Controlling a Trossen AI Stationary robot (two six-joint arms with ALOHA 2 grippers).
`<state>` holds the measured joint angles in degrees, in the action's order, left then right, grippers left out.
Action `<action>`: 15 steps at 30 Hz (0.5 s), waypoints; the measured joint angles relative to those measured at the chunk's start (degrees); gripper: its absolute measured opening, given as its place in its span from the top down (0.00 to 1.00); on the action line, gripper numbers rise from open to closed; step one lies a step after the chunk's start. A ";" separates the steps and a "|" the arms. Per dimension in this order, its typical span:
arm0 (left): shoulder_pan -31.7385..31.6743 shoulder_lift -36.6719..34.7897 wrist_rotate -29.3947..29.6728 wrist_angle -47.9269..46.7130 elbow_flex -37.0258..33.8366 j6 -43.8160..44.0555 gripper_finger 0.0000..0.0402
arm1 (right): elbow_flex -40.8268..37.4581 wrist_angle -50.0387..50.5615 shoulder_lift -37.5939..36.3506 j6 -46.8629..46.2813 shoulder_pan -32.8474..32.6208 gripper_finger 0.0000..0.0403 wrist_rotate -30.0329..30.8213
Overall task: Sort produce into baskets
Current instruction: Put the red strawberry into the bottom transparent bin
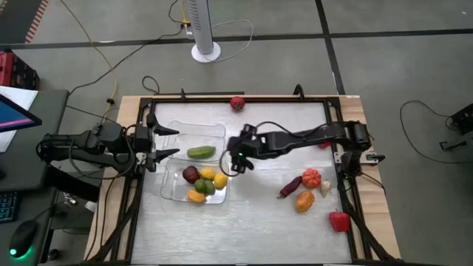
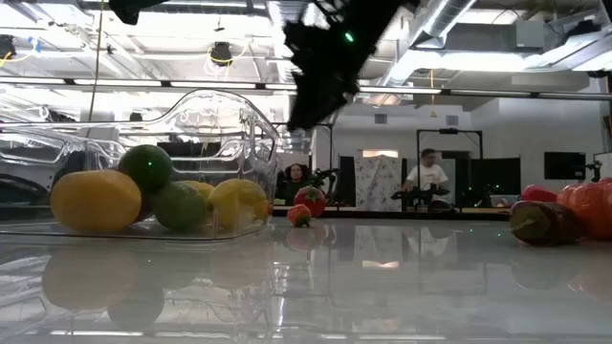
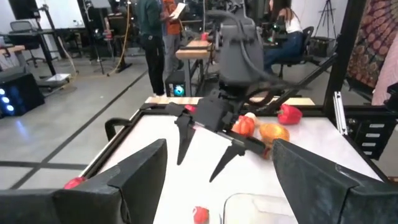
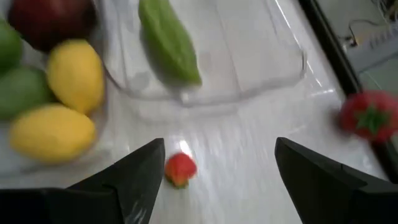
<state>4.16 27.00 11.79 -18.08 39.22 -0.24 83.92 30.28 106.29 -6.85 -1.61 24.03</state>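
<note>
With our right gripper [image 1: 235, 161] open just above the strawberry [image 4: 180, 168] beside the baskets [image 1: 214, 131], we should centre, descend straight, then close gently.

- We count two clear, shallow plastic trays with rounded corners: the far tray [image 1: 214, 133] and the near tray [image 1: 171, 188], side by side.
- One long green vegetable [image 1: 200, 152] lies in the far tray.
- The near tray holds six pieces: one dark red-purple fruit [image 1: 191, 174], two yellow fruits [image 1: 208, 174], two green fruits [image 1: 205, 187] and one orange-yellow fruit [image 1: 196, 196].
- One small red strawberry [image 4: 180, 169] lies on the table [image 1: 251, 222] just outside the trays.
- One red tomato-like piece [image 1: 237, 103] sits at the table's far edge.
- At the right side we count six pieces: one dark purple long piece [image 1: 290, 187], one orange ribbed piece [image 1: 311, 176], one whitish small piece [image 1: 326, 189], one orange-yellow piece [image 1: 304, 201], one red pepper [image 1: 338, 220] and another red piece partly behind the arm.
- Two dark robot arms reach over the table.
</note>
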 joint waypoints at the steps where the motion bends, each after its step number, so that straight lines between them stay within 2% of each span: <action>1: 0.00 0.00 0.00 -0.04 0.00 0.03 0.32 | -2.76 -0.61 -1.06 -1.17 -0.25 0.18 0.06; 5: 0.00 -0.01 0.65 0.30 0.00 -0.08 0.32 | -12.61 -8.27 -5.72 -5.37 -1.90 0.18 -1.26; 8: 0.00 0.01 1.11 1.22 0.00 -0.45 0.32 | -19.07 -18.69 -7.07 -6.54 -2.94 0.18 -3.25; 11: 0.00 0.00 1.14 1.51 0.00 0.03 0.32 | -23.90 -26.86 -5.76 -5.39 -2.15 0.18 -4.50; 15: 0.00 0.00 1.16 1.18 0.00 0.71 0.32 | -25.88 -36.63 -1.74 -4.58 0.19 0.18 -6.81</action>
<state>4.16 27.00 12.95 -16.91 39.22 0.47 58.04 -6.36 104.55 -11.43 -1.43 17.22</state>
